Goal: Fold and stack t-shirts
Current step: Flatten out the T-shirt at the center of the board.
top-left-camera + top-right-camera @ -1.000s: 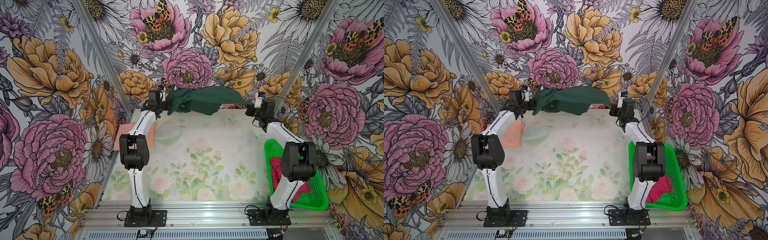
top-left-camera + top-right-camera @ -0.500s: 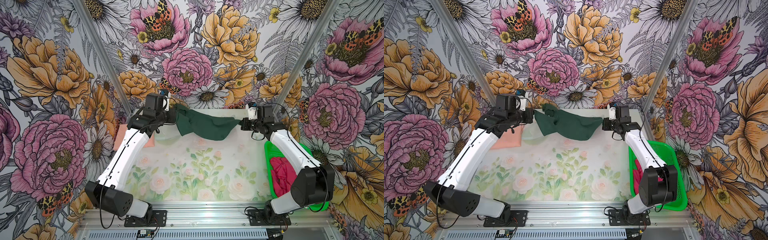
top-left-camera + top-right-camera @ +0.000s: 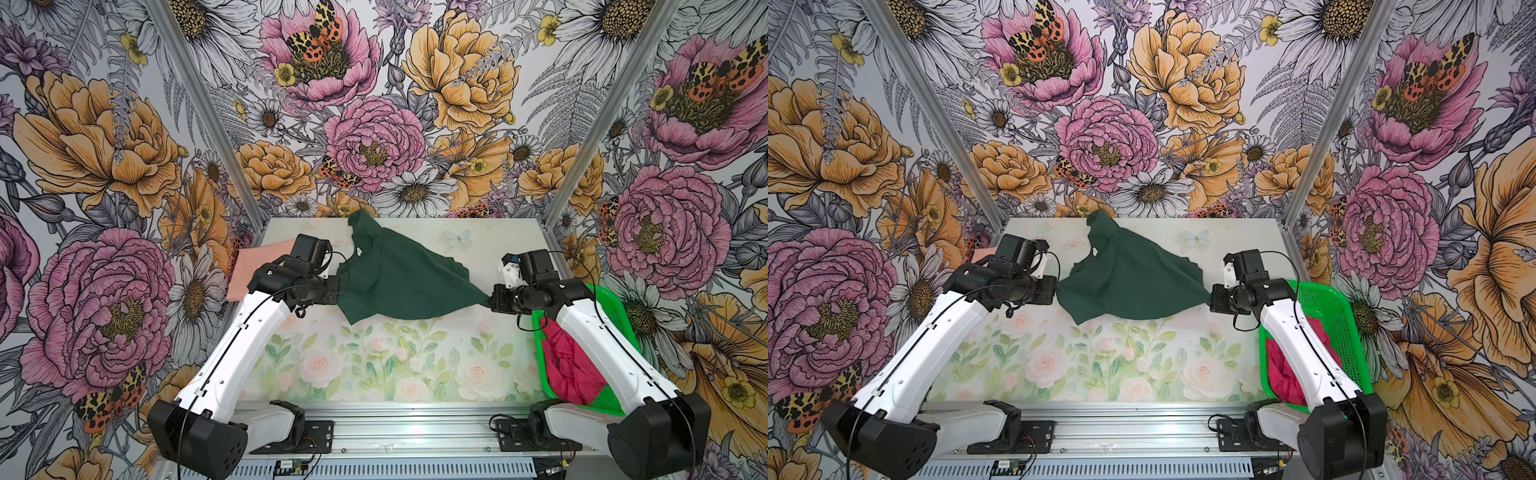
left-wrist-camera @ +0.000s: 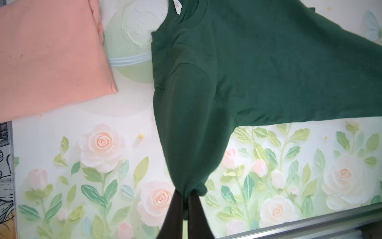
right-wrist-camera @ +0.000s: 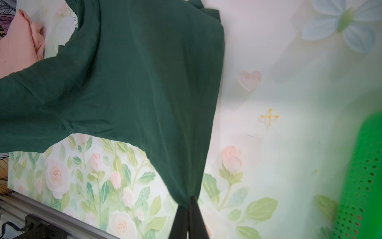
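Observation:
The dark green t-shirt (image 3: 399, 278) (image 3: 1129, 278) hangs stretched between my two grippers over the back half of the table, its collar end trailing toward the back edge. My left gripper (image 3: 338, 293) (image 4: 186, 198) is shut on a bunched corner of the green cloth (image 4: 248, 72). My right gripper (image 3: 490, 301) (image 5: 189, 203) is shut on the opposite corner (image 5: 124, 82). The folded peach t-shirt (image 3: 257, 270) (image 4: 47, 62) lies flat at the back left. The crimson-pink t-shirt (image 3: 569, 365) (image 3: 1287, 374) lies crumpled in the basket.
The bright green perforated basket (image 3: 611, 307) (image 3: 1329, 299) (image 5: 363, 175) stands at the table's right edge, under my right arm. Floral walls close in the back and both sides. A metal rail (image 3: 415, 419) runs along the front edge.
Both arms have drawn back from the rear wall toward the front, carrying the green shirt with them. It now hangs spread nearer the table's middle.

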